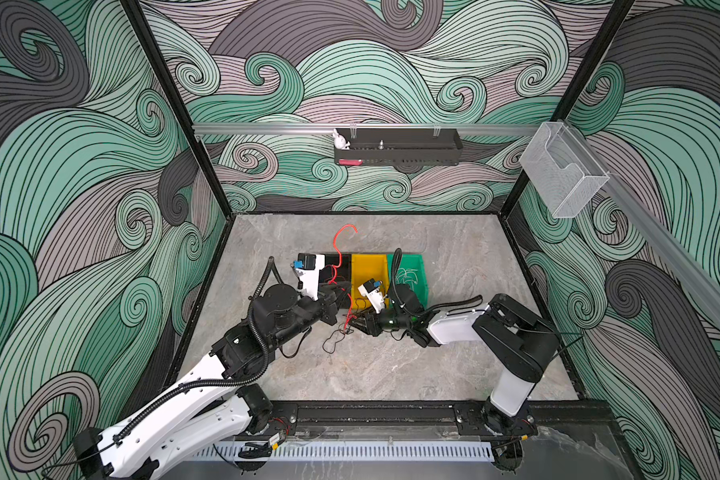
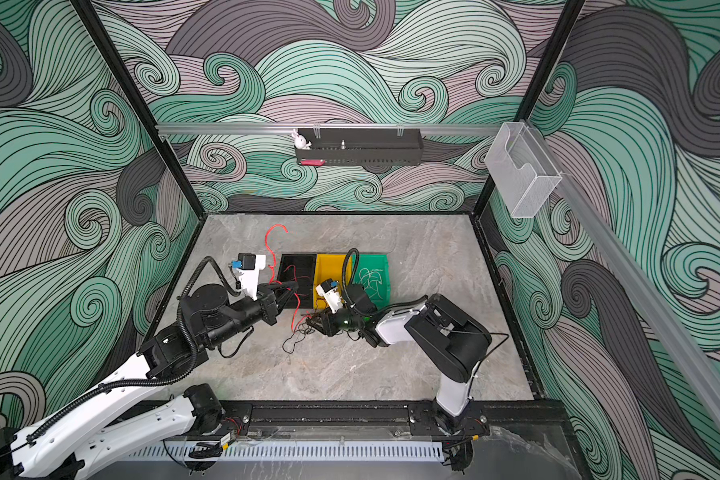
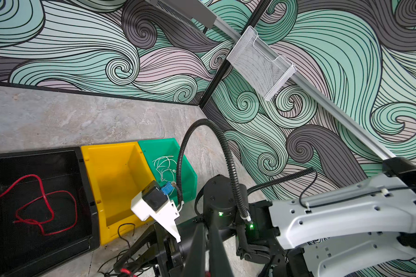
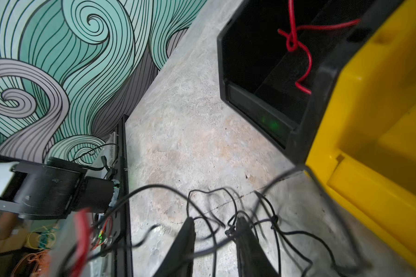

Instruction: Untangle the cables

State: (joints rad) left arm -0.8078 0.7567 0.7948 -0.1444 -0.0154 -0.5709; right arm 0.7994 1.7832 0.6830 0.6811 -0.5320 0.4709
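Step in hand: parting red from black. The left gripper hangs over the black bin, fingers shut on the red cable, which trails down to the tangle. The right gripper hovers just above the tabletop, fingers narrowly apart astride the black cable, nothing pinched. Next move, by my judgement: close on the black strand near its knot, then draw apart slowly.

left arm reaches up from the near-left base, elbow bent, forearm running toward the middle. left gripper: jaws closed together. right arm folds from the near-right base, forearm pointing left, wrist low. right gripper: jaws parted by a narrow gap. the grippers sit near each other, apart.
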